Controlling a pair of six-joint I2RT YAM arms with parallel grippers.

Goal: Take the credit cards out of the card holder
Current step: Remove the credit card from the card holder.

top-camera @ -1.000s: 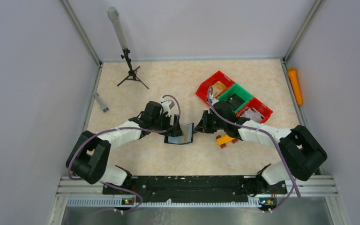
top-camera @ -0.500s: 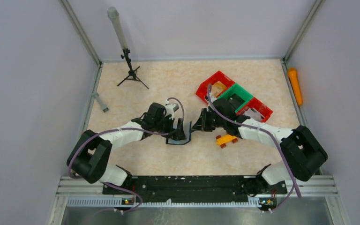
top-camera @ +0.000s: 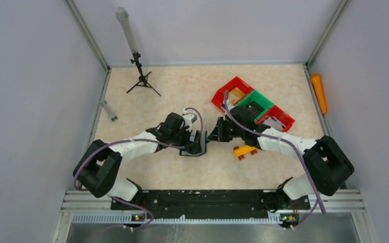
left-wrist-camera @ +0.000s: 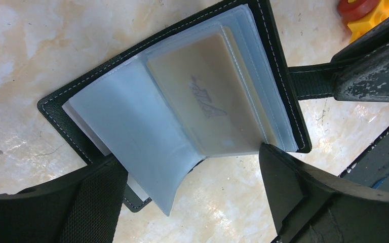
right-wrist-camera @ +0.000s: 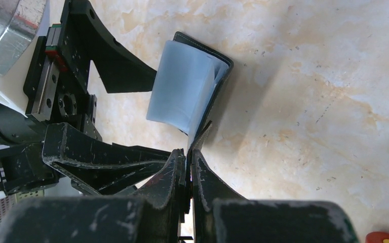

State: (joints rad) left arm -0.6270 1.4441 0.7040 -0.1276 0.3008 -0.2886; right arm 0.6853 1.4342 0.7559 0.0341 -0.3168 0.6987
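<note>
The black card holder (top-camera: 196,147) lies spread open on the table between the two arms. In the left wrist view its clear plastic sleeves (left-wrist-camera: 131,116) fan out, and a beige credit card (left-wrist-camera: 202,96) sits inside one of them. My left gripper (left-wrist-camera: 192,202) is open, its fingers (left-wrist-camera: 86,202) standing either side of the sleeves' loose lower edge without pinching it. My right gripper (right-wrist-camera: 188,162) is shut on the holder's black strap tab (left-wrist-camera: 309,81), holding that side of the card holder (right-wrist-camera: 222,76) up.
Red and green bins (top-camera: 253,104) stand behind the right arm. A yellow-orange toy car (top-camera: 244,151) lies just right of the holder. A small tripod (top-camera: 142,78) stands at the back left, a grey stick (top-camera: 109,110) lies by the left wall, and an orange object (top-camera: 319,93) lies beyond the right edge.
My left gripper has opened wider and shifted slightly over the holder. The holder's right half has folded up steeper. The right gripper has stayed shut on the strap.
</note>
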